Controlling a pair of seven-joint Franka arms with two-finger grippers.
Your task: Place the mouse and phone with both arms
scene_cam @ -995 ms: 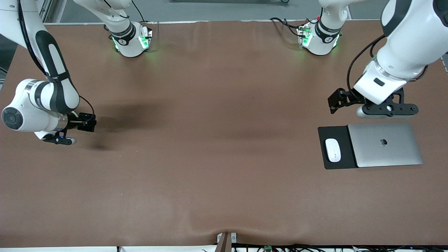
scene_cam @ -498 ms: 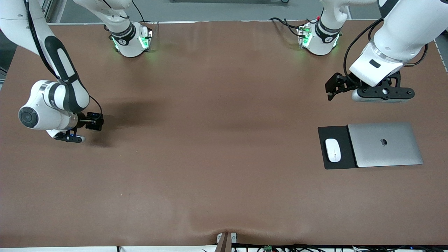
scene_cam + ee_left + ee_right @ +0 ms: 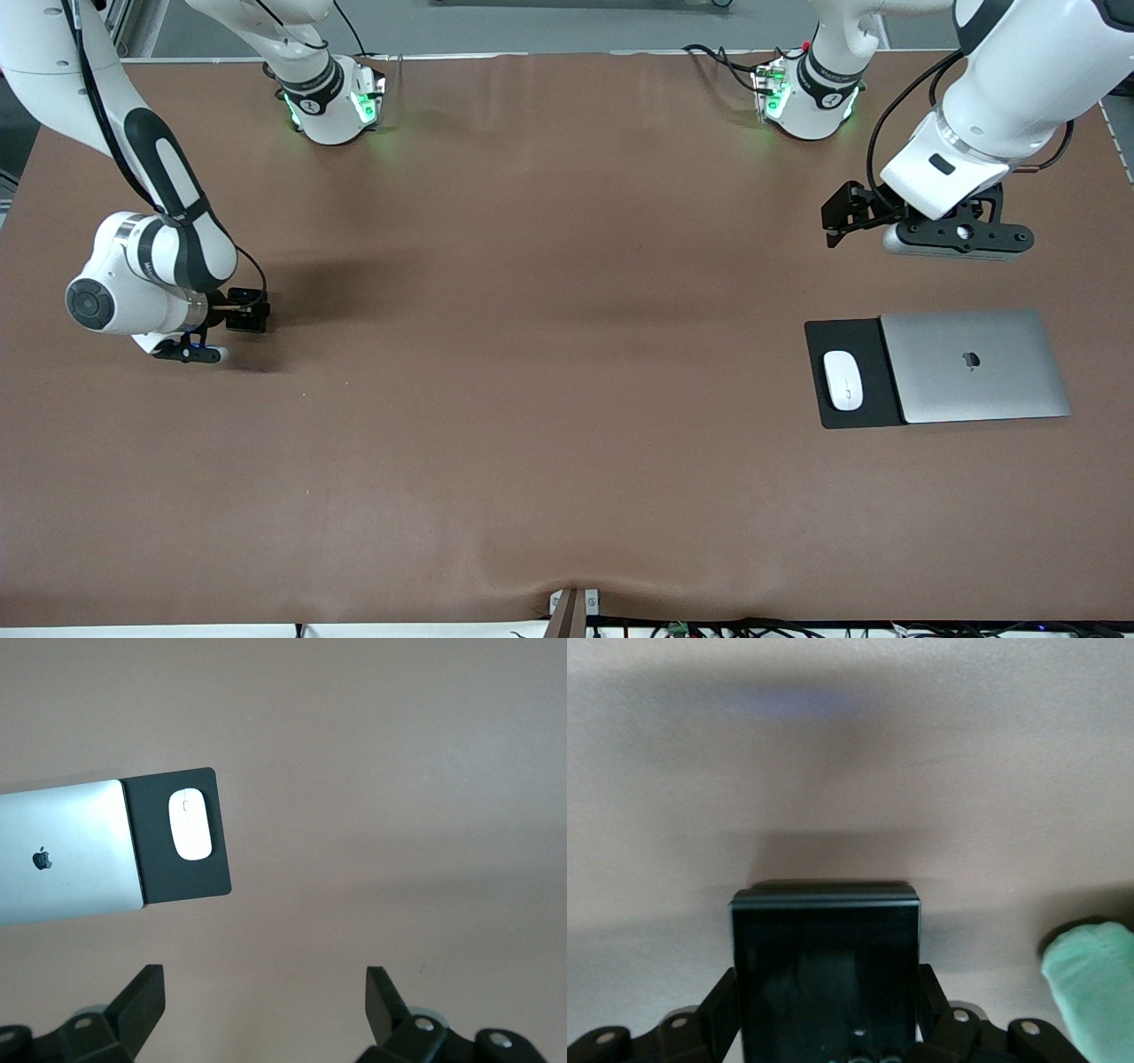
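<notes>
Lying on a black pad [image 3: 852,376], mouse [image 3: 842,380] is beside a closed laptop

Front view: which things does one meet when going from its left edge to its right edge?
right gripper holding the phone → mouse on the black pad → closed laptop, with the left gripper above the table there.

Two white jointed robot arms with black bands, the left arm [image 3: 1001,97] and the right arm [image 3: 142,221], each carry one black two-finger pincer, so two pincers: the left pincer [image 3: 266,1014] and the right pincer [image 3: 826,1028]. One brown desk [image 3: 549,399]. One small white glossy oval mouse [image 3: 842,379]. One flat black rectangular pad [image 3: 864,341]. One closed silver laptop [image 3: 974,365]. One small black rounded square phone [image 3: 826,966]. One pale green soft object [image 3: 1091,979], only partly seen.
</notes>
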